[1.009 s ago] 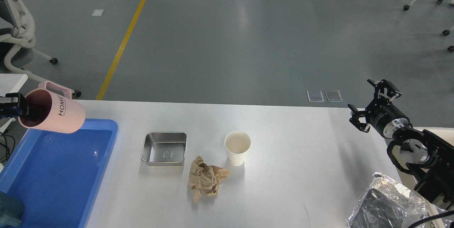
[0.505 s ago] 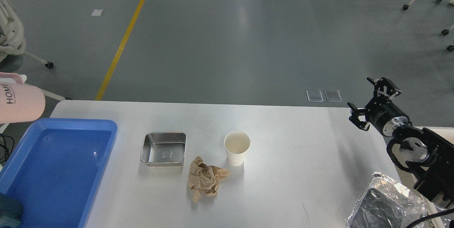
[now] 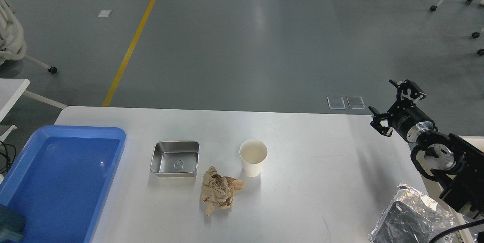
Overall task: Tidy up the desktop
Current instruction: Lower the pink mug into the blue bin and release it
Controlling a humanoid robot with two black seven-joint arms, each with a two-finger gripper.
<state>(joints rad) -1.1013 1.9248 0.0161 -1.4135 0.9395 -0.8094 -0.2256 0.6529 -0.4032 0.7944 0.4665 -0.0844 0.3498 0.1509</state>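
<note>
Blue tray (image 3: pixel 22 177): at the desktop's left edge, overhanging the near-left corner; a dark teal item at its near-left, the rest of its glossy floor bare.
Steel pan (image 3: pixel 174 158): shallow, square, left of centre; bare inside but for a stamped mark.
Paper cup (image 3: pixel 253 157): white, upright, mid-table, right of the pan; interior shows no contents.
Crumpled brown paper (image 3: pixel 219 190): lying just near of the cup and pan, touching neither.
Foil-lined container (image 3: pixel 412 218): at the near-right corner, dark inside.
Desktop (image 3: pixel 321 167): glossy white, rounded far-left corner, spanning the lower half of the view.
Right gripper (image 3: pixel 393 104): above the far-right corner, fingers spread wide, holding nothing.
Left gripper: out of view.
</note>
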